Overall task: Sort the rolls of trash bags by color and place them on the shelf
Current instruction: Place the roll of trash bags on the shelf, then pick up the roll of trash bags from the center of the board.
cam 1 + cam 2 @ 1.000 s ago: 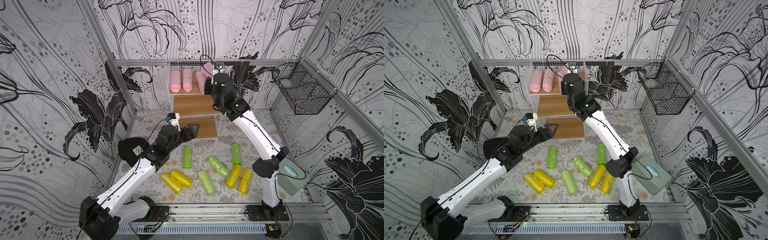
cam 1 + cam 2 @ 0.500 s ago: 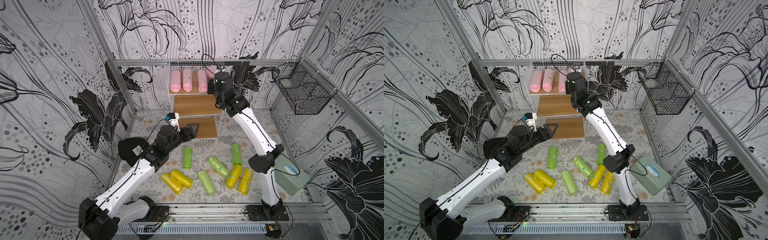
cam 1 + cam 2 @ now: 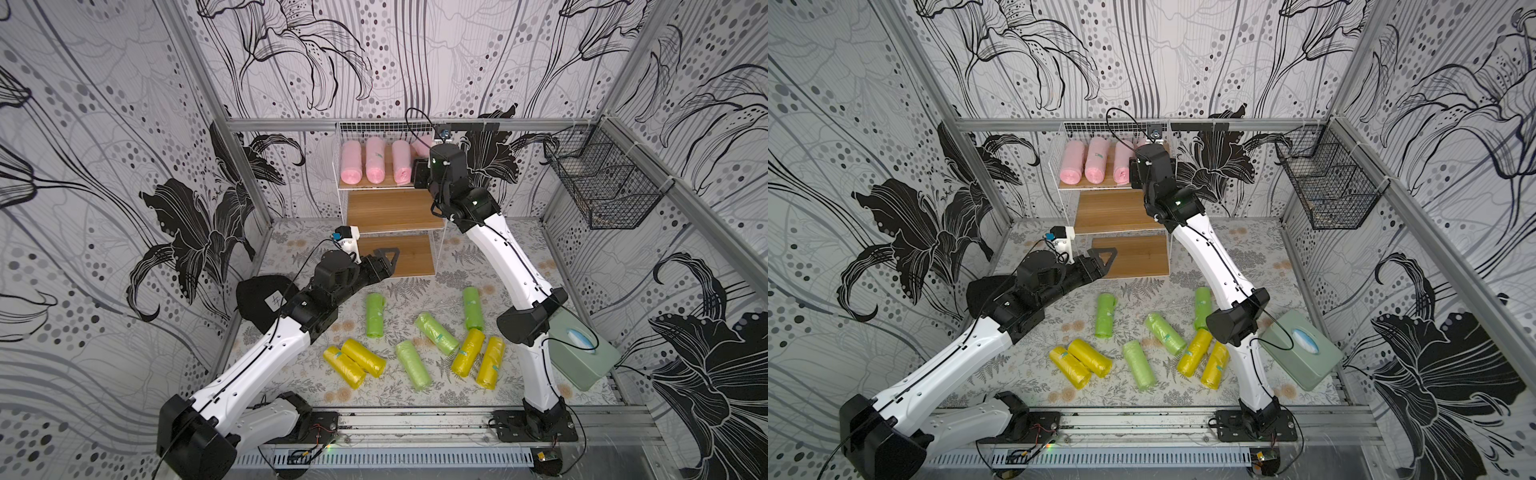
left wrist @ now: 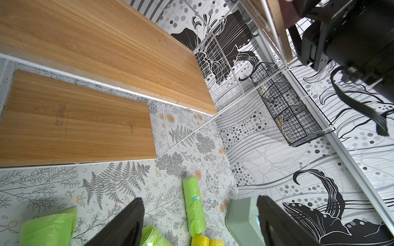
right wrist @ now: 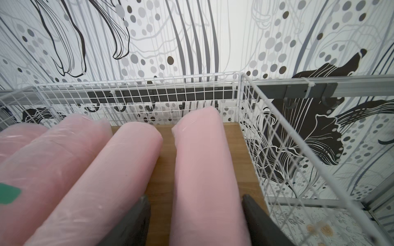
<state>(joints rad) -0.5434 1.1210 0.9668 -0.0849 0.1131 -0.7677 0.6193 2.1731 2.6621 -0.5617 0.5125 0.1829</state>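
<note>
Clear plastic film is covering the fourth pink roll [image 5: 204, 170]. It is lying on the top board [image 5: 241, 153] of the shelf [image 3: 390, 212], next to the wire side wall and alongside the other three pink rolls [image 3: 376, 166].

I am judging these rolls to be light, soft and slightly slick. They are likely to dent under pressure and to roll sideways when set down. I am therefore advising a moderate squeeze across the diameter at mid-length, not on the loose film at either end.

The right gripper [image 5: 195, 198] is straddling the near end of the fourth pink roll. Its jaws are standing apart, with a strip of board showing between one finger and the roll, so I am reading it as not clamped. The right arm is reaching high and forward to the shelf's right end.

The left gripper [image 4: 199, 199] is hanging with its jaws spread wide and holding nothing, just in front of the bottom board. The left arm is bent sharply at the elbow, with the elbow raised.

The green rolls [image 3: 374, 316] and yellow rolls [image 3: 467, 353] are lying scattered on the floor mat [image 3: 415, 282].
</note>
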